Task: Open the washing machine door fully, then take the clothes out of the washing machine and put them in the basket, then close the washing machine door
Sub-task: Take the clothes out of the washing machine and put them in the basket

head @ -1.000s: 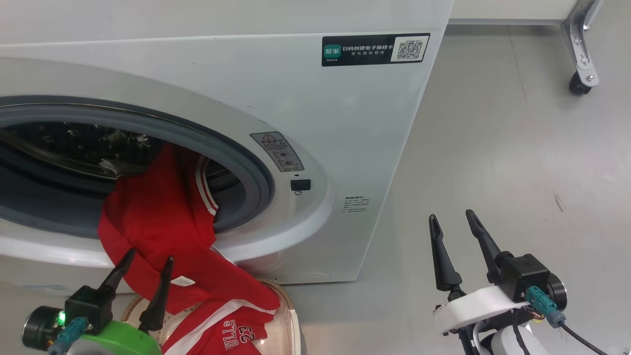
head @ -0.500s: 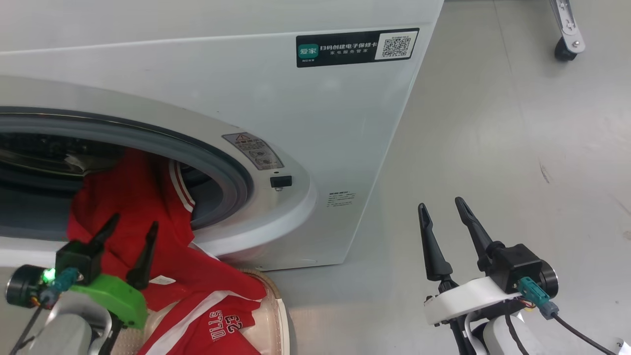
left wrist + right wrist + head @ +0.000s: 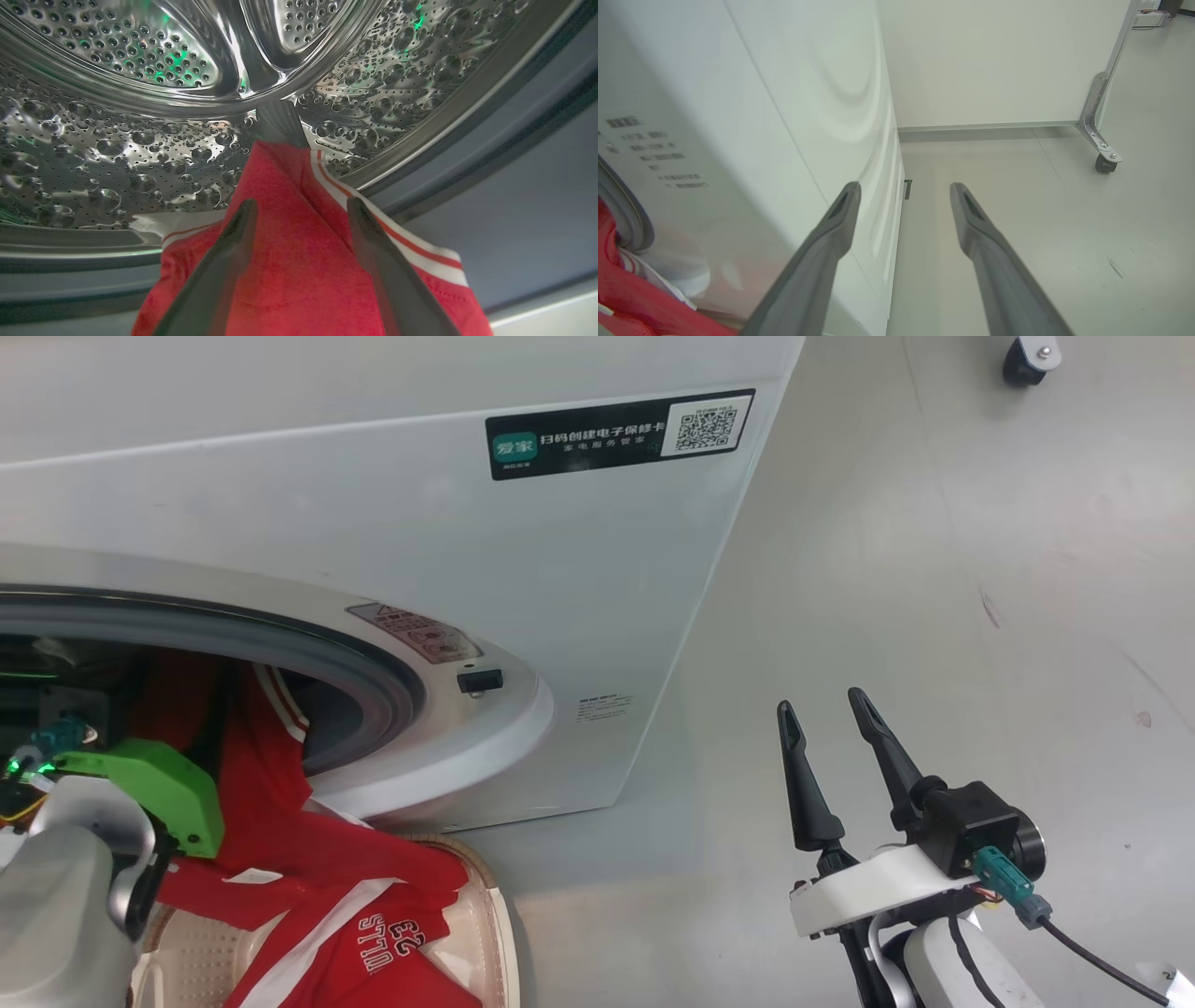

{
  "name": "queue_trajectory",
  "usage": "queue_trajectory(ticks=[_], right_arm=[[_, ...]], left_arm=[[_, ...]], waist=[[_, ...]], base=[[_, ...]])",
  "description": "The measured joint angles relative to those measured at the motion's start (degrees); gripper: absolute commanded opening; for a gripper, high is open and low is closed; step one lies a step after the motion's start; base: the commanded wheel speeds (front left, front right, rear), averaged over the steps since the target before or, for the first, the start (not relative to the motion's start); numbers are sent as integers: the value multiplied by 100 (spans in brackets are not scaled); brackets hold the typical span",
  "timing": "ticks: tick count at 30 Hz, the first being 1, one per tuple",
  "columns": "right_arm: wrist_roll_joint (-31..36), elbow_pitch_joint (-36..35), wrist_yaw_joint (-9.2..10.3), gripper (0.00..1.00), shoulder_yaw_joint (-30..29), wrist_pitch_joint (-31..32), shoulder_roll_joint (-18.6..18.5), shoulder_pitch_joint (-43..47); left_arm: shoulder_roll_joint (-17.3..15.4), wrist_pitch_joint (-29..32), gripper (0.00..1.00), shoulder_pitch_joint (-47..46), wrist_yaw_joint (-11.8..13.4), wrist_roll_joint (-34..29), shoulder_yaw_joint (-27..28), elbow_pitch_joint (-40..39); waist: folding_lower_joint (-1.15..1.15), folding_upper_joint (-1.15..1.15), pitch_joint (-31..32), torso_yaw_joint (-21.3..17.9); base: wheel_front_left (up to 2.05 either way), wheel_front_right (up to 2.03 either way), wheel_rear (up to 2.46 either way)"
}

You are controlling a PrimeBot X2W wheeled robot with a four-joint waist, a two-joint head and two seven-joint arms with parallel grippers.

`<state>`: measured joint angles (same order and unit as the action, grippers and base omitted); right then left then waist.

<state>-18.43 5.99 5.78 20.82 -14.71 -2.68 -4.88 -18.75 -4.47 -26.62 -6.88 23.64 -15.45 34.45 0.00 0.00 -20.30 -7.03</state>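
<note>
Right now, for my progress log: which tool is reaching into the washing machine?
The left tool, open, pointing into the drum over the red jersey. The right tool is open above the floor beside the washing machine.

The washing machine (image 3: 392,551) had a smooth, glossy white shell. Its drum (image 3: 117,154) was shiny, dimpled, perforated steel, ringed by matt grey rubber (image 3: 369,672). The clothes (image 3: 289,270) were soft matt red cloth. At seven o'clock in the head view, the basket (image 3: 201,947) looked like cream perforated plastic.
</note>
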Motion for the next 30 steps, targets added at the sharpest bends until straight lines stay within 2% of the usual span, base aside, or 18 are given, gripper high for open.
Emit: queue_trajectory(ticks=[8, 13, 30], right_arm=[[-20, -3, 42, 100, 49, 0, -2, -87], [-20, -11, 49, 100, 35, 0, -3, -90], [-21, -8, 92, 100, 191, 0, -3, -140]], left_arm=[[-69, 201, 100, -358, 0, -2, 14, 457], [44, 392, 100, -587, -2, 87, 19, 760], [87, 797, 100, -1162, -3, 96, -94, 1618]], waist=[[0, 0, -135, -167], [0, 0, -174, -216], [0, 0, -281, -303]], base=[[0, 0, 0], [0, 0, 0], [0, 0, 0]])
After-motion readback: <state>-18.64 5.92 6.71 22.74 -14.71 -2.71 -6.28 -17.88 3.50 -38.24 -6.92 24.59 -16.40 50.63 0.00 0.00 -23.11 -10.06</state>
